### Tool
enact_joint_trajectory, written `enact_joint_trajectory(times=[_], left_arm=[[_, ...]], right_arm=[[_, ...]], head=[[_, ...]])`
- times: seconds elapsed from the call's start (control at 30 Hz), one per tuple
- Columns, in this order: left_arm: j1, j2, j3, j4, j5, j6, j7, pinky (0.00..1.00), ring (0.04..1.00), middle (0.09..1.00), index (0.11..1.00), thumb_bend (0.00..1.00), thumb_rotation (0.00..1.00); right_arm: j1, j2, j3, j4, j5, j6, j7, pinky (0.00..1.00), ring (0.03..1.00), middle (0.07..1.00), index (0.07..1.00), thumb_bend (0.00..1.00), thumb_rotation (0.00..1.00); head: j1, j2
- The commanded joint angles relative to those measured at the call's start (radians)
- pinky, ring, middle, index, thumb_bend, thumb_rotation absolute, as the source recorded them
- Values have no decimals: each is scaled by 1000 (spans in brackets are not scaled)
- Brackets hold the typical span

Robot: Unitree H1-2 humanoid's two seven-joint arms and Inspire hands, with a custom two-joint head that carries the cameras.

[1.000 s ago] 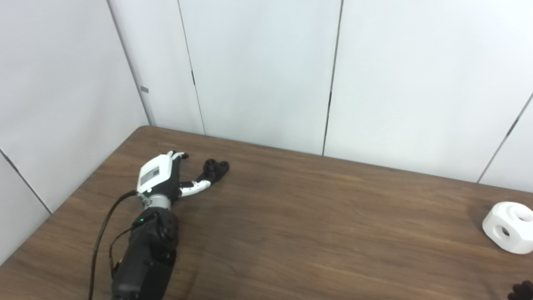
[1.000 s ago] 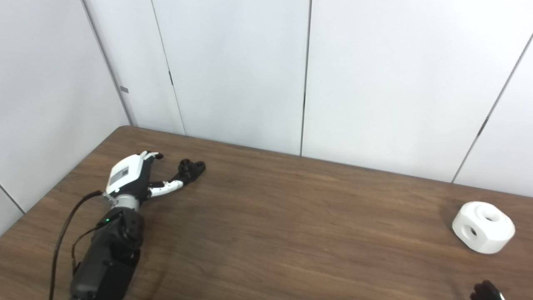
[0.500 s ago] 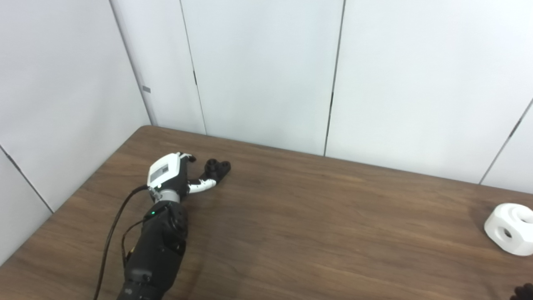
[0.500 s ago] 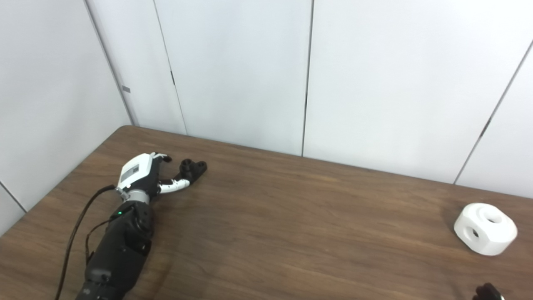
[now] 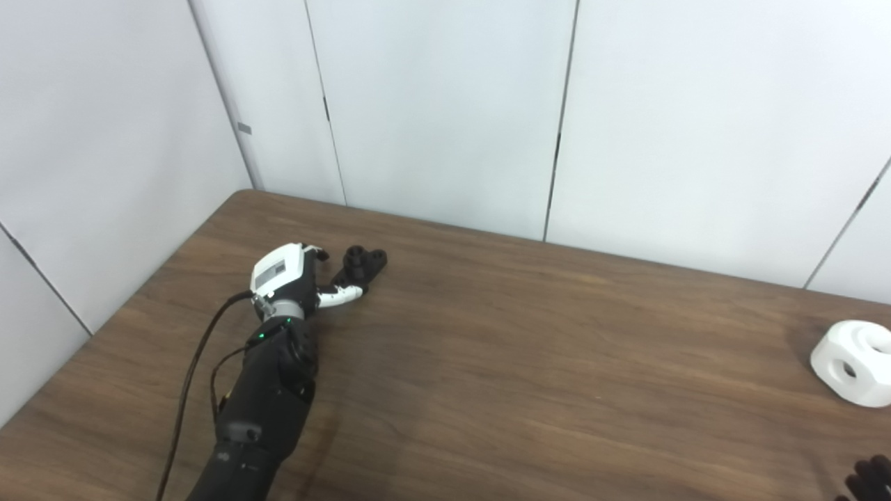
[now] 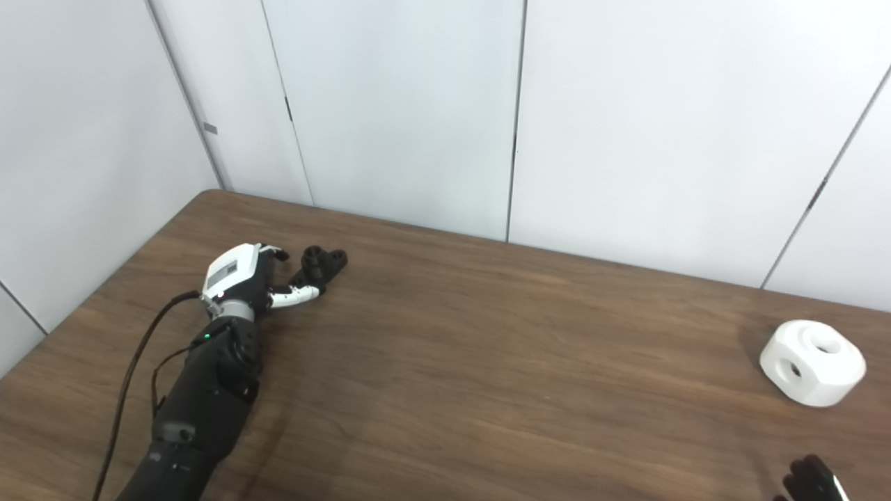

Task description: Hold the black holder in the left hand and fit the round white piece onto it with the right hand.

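I see the black holder (image 5: pixel 360 264) lying on the wooden table (image 5: pixel 529 362) near its far left corner. My left hand (image 5: pixel 289 278) sits just beside it, fingers spread and grasping nothing, its thumb reaching to the holder's near side. The round white piece (image 6: pixel 812 362) rests well apart at the table's right. Of my right hand (image 6: pixel 807 480) only dark fingertips show; whether it's released or clenched I can't tell.

Only the dark fingertips of the right hand (image 6: pixel 807 481) peek in at the bottom corner — the rest is cut off, so its grip can't be told. The left hand (image 5: pixel 287 275) hides its own fingers beside the black holder (image 5: pixel 362 264) — touching or not is unclear
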Motion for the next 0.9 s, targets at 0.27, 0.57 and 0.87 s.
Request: enact_joint_trajectory(times=[0.27,0.57,0.87], left_arm=[[-62,38,-35,23,-1,0,50,997,992,945,791,832,442],[-60,34,-62,16,-4,0,44,990,991,936,762,821,424],[-60,32,-78,29,10,1,49,975,982,917,734,809,408]], right_arm=[[16,-1,-1,-17,6,-1,-6,961,981,968,952,645,1000],[20,0,1,-24,14,6,-6,964,979,965,951,647,1000],[30,-1,-2,-45,10,18,-14,953,971,962,952,644,1000]], head=[[-6,9],[-19,15],[-26,23]])
